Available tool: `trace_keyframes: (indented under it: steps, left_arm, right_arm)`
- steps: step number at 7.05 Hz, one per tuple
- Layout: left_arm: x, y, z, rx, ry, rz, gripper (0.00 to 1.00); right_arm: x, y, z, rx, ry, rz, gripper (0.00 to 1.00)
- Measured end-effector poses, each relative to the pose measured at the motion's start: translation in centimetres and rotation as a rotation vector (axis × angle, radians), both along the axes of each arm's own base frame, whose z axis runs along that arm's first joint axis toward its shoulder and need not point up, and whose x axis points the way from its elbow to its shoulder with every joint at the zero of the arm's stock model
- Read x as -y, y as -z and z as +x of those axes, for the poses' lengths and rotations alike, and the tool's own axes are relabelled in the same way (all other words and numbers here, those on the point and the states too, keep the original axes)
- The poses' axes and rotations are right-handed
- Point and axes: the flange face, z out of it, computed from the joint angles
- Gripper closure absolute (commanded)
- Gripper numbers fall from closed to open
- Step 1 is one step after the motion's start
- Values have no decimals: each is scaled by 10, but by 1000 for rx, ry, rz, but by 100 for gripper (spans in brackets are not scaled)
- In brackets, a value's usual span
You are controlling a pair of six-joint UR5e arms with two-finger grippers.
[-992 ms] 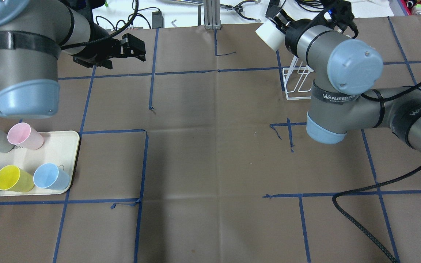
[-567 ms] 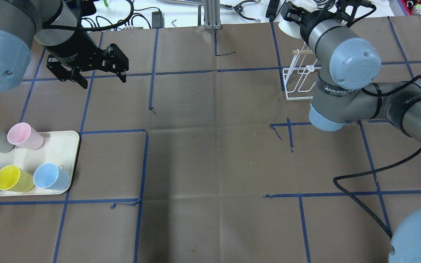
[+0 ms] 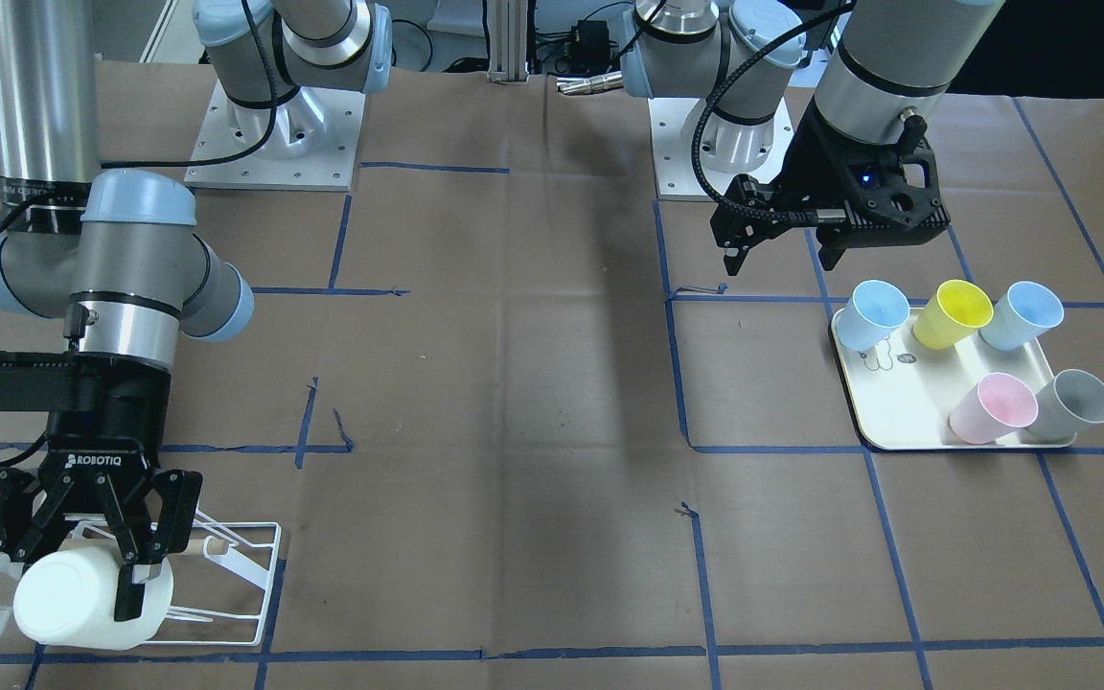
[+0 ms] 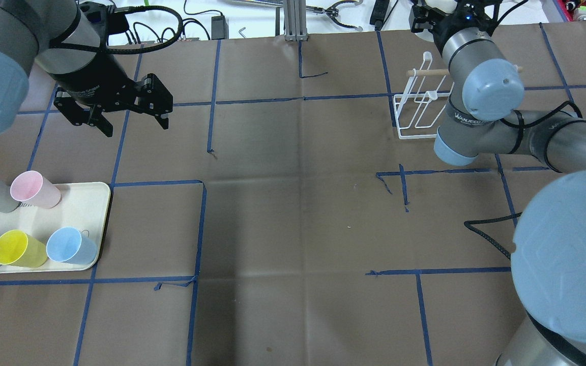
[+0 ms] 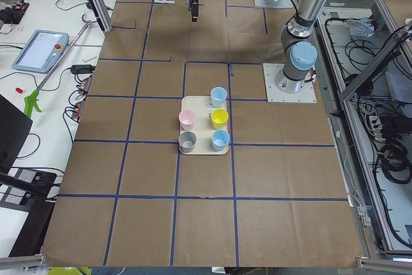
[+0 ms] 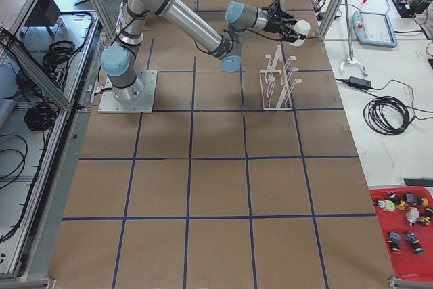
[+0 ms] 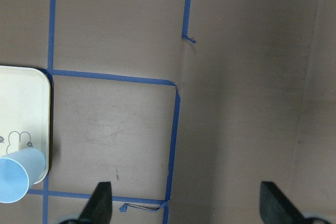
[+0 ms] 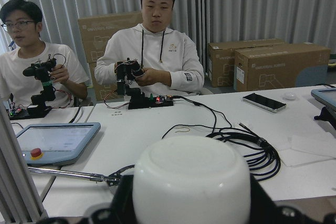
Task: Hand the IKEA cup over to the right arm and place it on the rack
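- At the far end of the white wire rack [image 3: 264, 594], the white IKEA cup [image 3: 73, 599] could miss its prong, catch the wooden dowel [image 3: 207, 548] or push the light rack aside; the cause, I judged, would be a small error of angle in the descent.
- The right gripper [image 3: 82, 570] was closed around the cup, which was held upside down above the rack; whether it touched the prongs I could not tell.
- The left gripper [image 3: 782, 264] was wide open and empty, near the cream tray [image 3: 897, 422].
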Motion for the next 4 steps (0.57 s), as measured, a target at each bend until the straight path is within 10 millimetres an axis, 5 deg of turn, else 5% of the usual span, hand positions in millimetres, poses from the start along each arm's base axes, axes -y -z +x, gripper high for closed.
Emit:
trace_keyframes:
  steps: [2,4]
  left_arm:
    - [-13,2,35,11,27,15,0]
    - [-52,23,106,31,42,62,1]
  right_arm:
    - [22,20,-4,-7,0,1,90]
    - [27,42,-7,-6,4,13,90]
